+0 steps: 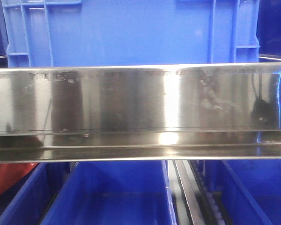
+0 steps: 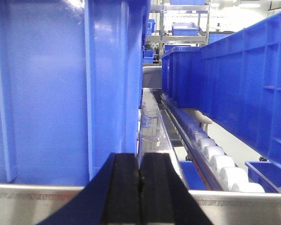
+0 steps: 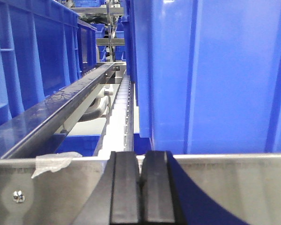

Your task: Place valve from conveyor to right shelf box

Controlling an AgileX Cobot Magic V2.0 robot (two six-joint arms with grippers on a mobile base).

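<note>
Front view: just a shiny stainless steel shelf rail (image 1: 140, 101), with blue plastic bins (image 1: 131, 30) above and below it.

Left wrist: black left gripper (image 2: 140, 180), jaws pressed together, empty.

Right wrist: right gripper (image 3: 141, 180) same, above that rail.

No valve or conveyor visible in all 3, so direction, axis and nearer arm can't be told.

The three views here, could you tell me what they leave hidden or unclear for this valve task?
- Valve and conveyor: in no view; blue boxes and the steel shelf rail fill the frames.
- Front view: lower box interiors cut off by the bottom edge.
- Left gripper and right gripper: pads pressed together, nothing visible between; arms out of frame.
- Far shelves: too small.
</note>
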